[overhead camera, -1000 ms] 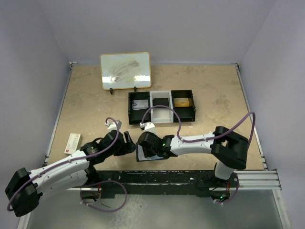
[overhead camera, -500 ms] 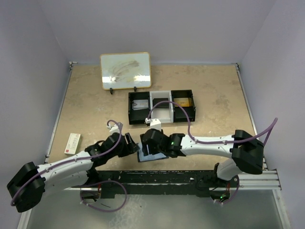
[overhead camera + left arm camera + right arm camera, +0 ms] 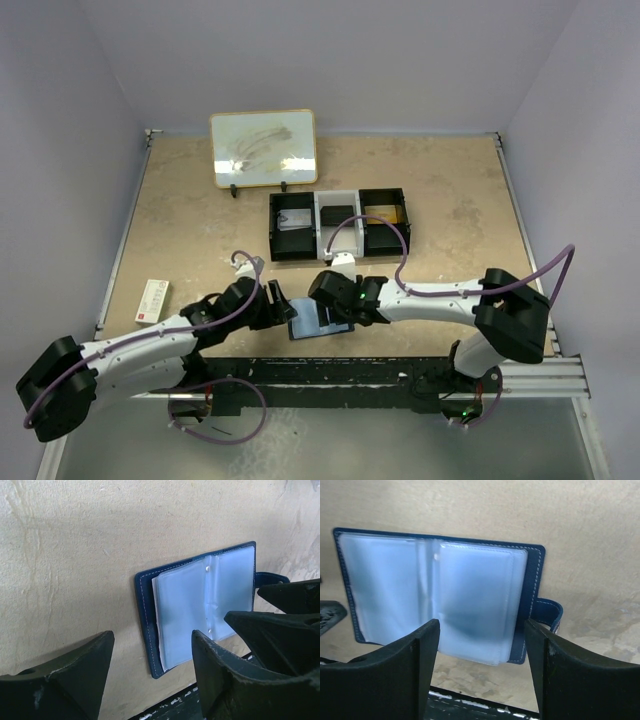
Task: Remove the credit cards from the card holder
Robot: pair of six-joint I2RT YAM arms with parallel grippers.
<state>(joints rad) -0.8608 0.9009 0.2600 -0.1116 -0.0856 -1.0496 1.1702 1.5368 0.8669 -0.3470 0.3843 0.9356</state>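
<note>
1. Top external: card holder (image 3: 312, 322) lies open on the worktop (image 3: 450, 190), close to the near edge, between the two tools.
2. Left tool (image 3: 283, 305) sits just left of the holder, fingers spread, nothing between them.
3. Right tool (image 3: 340, 318) is over the holder's right part, fingers spread, gripping nothing.
4. Left wrist: card holder (image 3: 200, 605) is flat, navy cover underneath, pale blue-grey pocket panels facing up. The left tool (image 3: 152, 637) is released, its dark fingers (image 3: 65, 680) low in the view and short of the holder.
5. Left wrist also shows the holder's tab (image 3: 272, 577) sticking out at the far edge, next to the right arm's dark fingers (image 3: 290, 610).
6. Right wrist: card holder (image 3: 435, 590) is spread open, tab (image 3: 547, 612) on the right side. The right tool (image 3: 481, 625) is released and straddles the right pocket panel; cannot tell if it touches.
7. Cannot tell whether any cards sit in the pockets.
8. Black three-compartment tray (image 3: 340, 225) stands further back, well apart from the holder.
9. Small whiteboard (image 3: 264, 148) is propped behind the tray.
10. Red-and-white box (image 3: 152, 300) lies near the worktop's left edge.
</note>
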